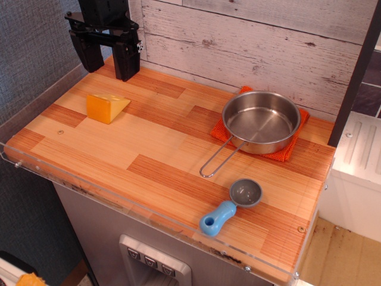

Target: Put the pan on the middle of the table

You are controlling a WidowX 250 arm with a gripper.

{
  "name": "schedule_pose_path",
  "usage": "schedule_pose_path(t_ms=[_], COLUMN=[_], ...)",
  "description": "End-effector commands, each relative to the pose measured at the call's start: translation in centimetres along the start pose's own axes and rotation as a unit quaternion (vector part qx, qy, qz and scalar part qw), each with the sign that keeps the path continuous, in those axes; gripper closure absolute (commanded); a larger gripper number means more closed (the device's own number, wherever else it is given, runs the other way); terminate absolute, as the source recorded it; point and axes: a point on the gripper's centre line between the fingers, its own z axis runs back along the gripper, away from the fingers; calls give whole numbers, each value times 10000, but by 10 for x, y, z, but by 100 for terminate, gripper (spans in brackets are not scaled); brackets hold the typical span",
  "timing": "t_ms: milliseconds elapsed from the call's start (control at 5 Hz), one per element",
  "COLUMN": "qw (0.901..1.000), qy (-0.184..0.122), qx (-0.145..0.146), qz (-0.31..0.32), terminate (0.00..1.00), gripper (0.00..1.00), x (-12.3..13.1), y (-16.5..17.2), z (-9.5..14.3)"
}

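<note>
The round shiny steel pan [261, 121] sits on an orange woven cloth [288, 149] at the back right of the wooden table [149, 149]. Its thin wire-loop handle [217, 161] points toward the front left. My black gripper [108, 59] hangs above the table's back left corner, far from the pan. Its two fingers stand apart, open and empty.
A yellow cheese wedge [106, 107] lies near the back left, just in front of the gripper. A small grey scoop with a blue handle [232, 205] lies at the front right. A clear acrylic rim [119, 199] runs along the front edge. A whitewashed plank wall stands behind.
</note>
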Motion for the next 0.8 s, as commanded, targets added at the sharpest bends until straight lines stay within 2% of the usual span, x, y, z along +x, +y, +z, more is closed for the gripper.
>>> schedule_pose_path(t_ms=[0,200,400,600], qw=[10000,9995,9986,9989], qy=[0,-186,-236,-268], qx=[0,-231,-460,-364], qz=[0,62,114,134], terminate=[0,0,0,0], gripper=[0,0,0,0], x=[0,13,28,43], y=[0,-23,-44,-70], z=[0,-5,-10,-13])
